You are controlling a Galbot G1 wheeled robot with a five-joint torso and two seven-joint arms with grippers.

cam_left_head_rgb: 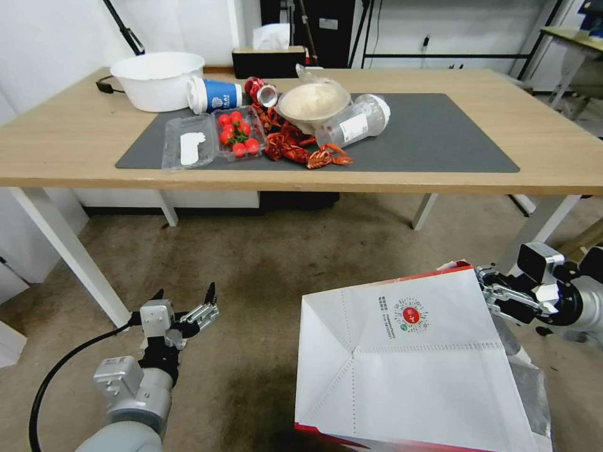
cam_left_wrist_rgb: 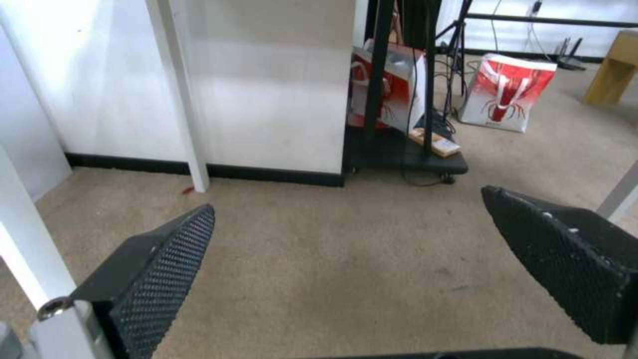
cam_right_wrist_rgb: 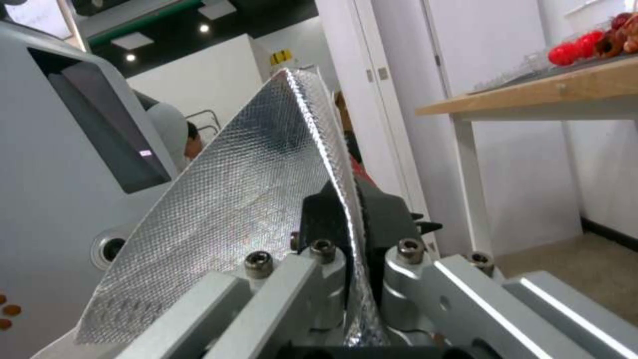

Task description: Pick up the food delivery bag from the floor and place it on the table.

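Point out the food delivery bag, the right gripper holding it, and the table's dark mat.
food delivery bag (cam_left_head_rgb: pixel 402 376): head view, white front panel.
right gripper (cam_right_wrist_rgb: pixel 352 219): right wrist view, between fingertips pinching the foil-lined rim.
dark grey mat (cam_left_head_rgb: pixel 440 138): head view, bare right part.

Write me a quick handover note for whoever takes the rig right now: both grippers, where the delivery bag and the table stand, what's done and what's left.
Right gripper: shut on the food delivery bag, pinching its foil-lined edge.
Left gripper: open, holding nothing, low over the floor at the robot's left.
Bag: tipped on its side in the head view, low in front of the robot and below table height; whether it has cleared the floor cannot be seen.
Table: ahead, with bowls, cups, tomatoes and crayfish crowded on the left of the dark mat; the mat's right part is bare.
Done: grasp. Left: raise the bag and set it on the table.
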